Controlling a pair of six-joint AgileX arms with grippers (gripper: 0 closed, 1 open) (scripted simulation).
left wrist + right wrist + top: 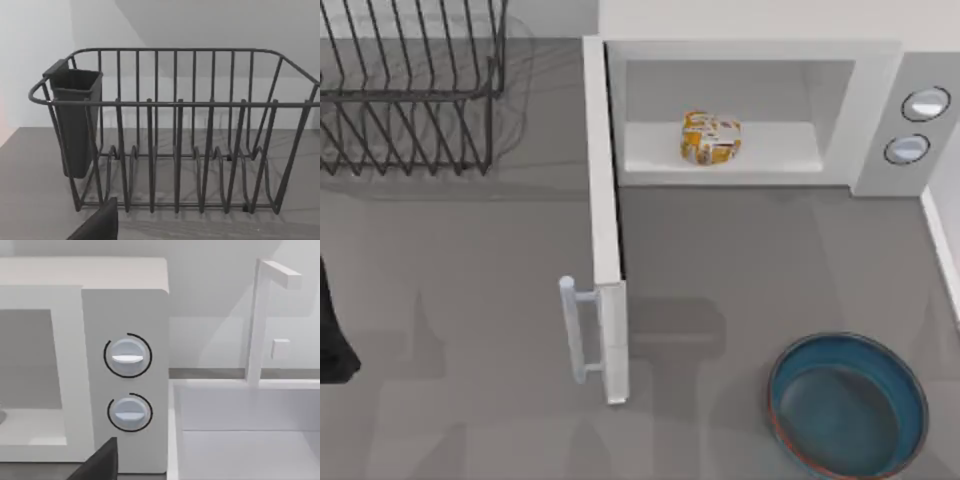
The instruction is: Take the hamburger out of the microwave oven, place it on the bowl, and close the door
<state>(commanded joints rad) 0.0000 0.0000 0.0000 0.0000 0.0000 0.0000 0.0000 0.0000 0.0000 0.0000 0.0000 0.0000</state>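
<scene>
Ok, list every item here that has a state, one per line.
door: swung fully open, handle facing the table's left.
microwave oven: cavity exposed.
hamburger: wrapped, sitting inside the cavity.
bowl: empty, upright, near the table's right front.
dish rack: empty, upright.

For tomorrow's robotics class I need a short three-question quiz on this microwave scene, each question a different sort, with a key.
1. True or false: the door stands open.
2. The hamburger lies: A) in the bowl B) inside the microwave oven C) in the wire rack
3. Fill in: the bowl sits toward the table's ___ side in the top view.

Key: 1 true; 2 B; 3 right.
</scene>
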